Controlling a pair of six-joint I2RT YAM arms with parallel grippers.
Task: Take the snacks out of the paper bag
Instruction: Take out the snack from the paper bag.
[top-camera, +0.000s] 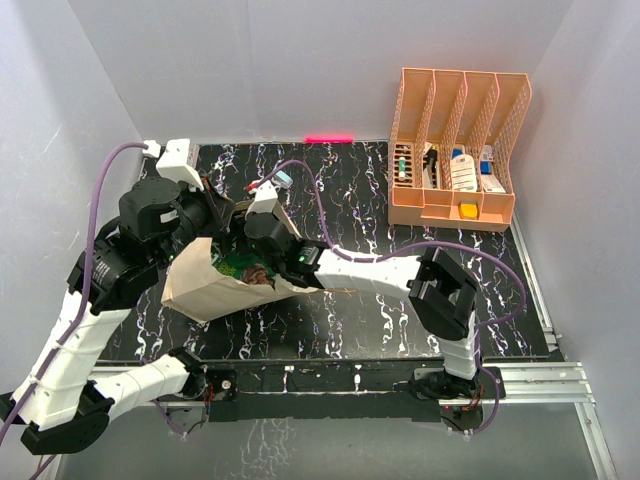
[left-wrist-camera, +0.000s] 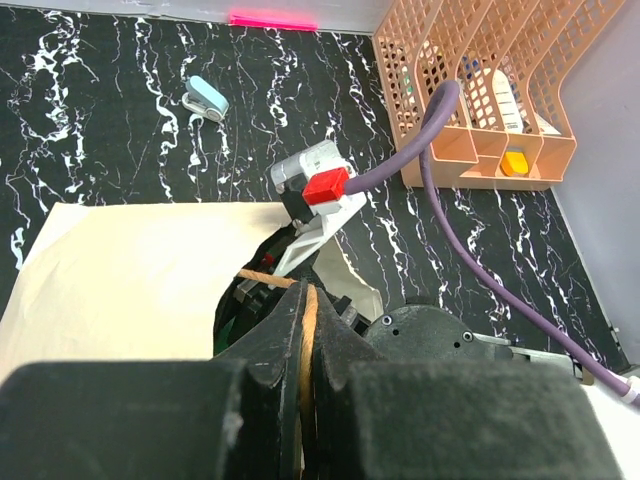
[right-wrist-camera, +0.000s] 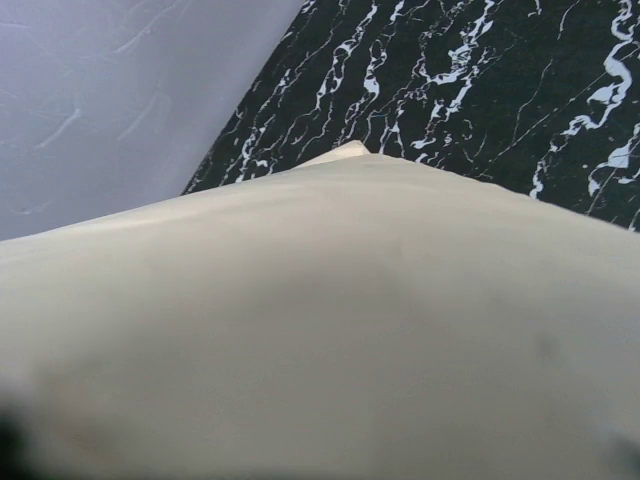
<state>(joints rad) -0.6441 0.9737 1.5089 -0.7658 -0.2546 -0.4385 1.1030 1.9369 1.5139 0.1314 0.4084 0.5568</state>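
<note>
The tan paper bag (top-camera: 205, 288) stands upright on the black marbled table, mouth facing up. In the mouth show the snacks: a dark green packet (top-camera: 238, 263) and a red-brown one (top-camera: 262, 276). My left gripper (left-wrist-camera: 308, 296) is shut on the bag's brown cord handle (left-wrist-camera: 309, 335) and holds it up above the mouth. My right gripper (top-camera: 262, 245) reaches into the mouth from the right, and its fingertips are hidden inside. In the right wrist view the bag's paper (right-wrist-camera: 320, 320) fills nearly everything and no fingers show.
An orange divided rack (top-camera: 455, 150) with small bottles and boxes stands at the back right. A small light-blue block (left-wrist-camera: 205, 97) lies on the table behind the bag. The right arm's purple cable (left-wrist-camera: 440, 200) arcs over the table's middle.
</note>
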